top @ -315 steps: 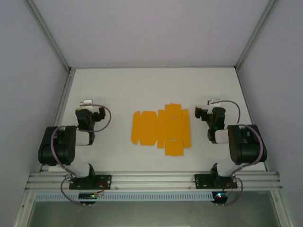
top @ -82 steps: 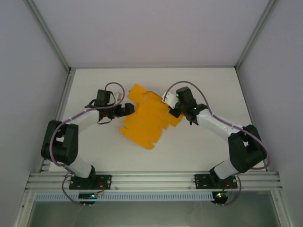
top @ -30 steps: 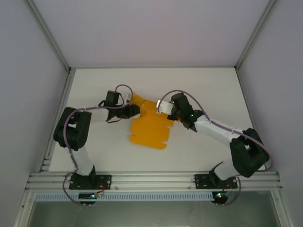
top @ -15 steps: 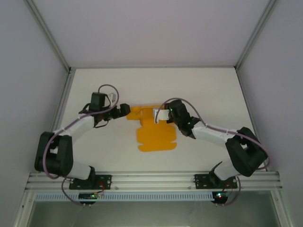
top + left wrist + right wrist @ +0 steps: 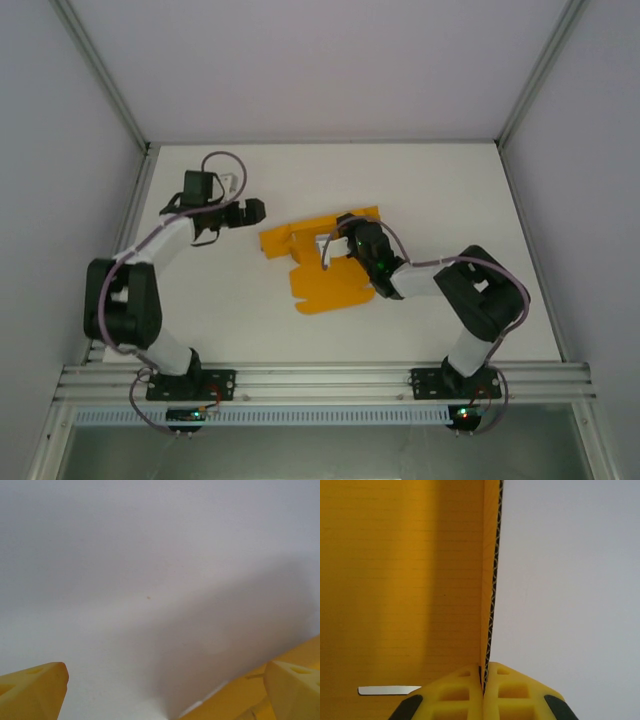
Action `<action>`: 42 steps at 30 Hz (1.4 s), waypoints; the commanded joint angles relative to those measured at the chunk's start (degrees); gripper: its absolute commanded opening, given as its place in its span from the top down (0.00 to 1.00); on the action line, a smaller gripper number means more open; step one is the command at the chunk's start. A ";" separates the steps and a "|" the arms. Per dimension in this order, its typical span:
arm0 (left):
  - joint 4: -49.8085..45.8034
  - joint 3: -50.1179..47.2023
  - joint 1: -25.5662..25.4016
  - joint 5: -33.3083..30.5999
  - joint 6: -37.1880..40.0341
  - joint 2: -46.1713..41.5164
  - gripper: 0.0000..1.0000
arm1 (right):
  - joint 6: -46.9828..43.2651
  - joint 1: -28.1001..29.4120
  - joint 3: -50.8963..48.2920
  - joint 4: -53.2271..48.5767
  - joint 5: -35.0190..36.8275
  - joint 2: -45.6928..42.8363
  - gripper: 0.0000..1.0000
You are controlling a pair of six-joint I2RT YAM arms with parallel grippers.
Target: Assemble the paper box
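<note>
Top external view has the left hand [image 5: 256, 210] hovering over the white counter [image 5: 450, 190], jaws spread wide with nothing between them, just left of the paper box [image 5: 325, 285], an orange-yellow die-cut sheet of thin card. The left wrist view agrees: both yellow fingers [image 5: 35, 690] stand far apart, with a corner of the card at the lower right. The sheet lies mid-counter, its near part flat and its far part apparently lifted off the surface. On its right side the right hand [image 5: 335, 250] is pinched tight on a panel edge, which the right wrist view shows clamped upright between the pads [image 5: 515, 695]. By my reading the assembly has barely begun: one fold is started, no wall stands locked, and no tab is tucked.
</note>
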 commanded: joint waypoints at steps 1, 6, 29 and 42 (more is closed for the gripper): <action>-4.03 4.33 0.71 -2.06 1.90 5.24 0.00 | -1.16 -0.05 -0.02 5.32 0.51 0.15 1.00; -6.06 8.82 0.76 -0.58 2.10 11.50 0.00 | 0.97 -1.23 0.80 5.98 1.26 0.48 1.00; 14.63 -1.18 -10.76 11.70 5.27 11.07 0.33 | 3.05 -6.24 5.24 17.51 7.04 11.79 1.00; 28.22 -5.48 -16.11 5.79 8.40 10.97 0.34 | 1.80 -3.76 2.79 18.92 8.84 14.40 1.00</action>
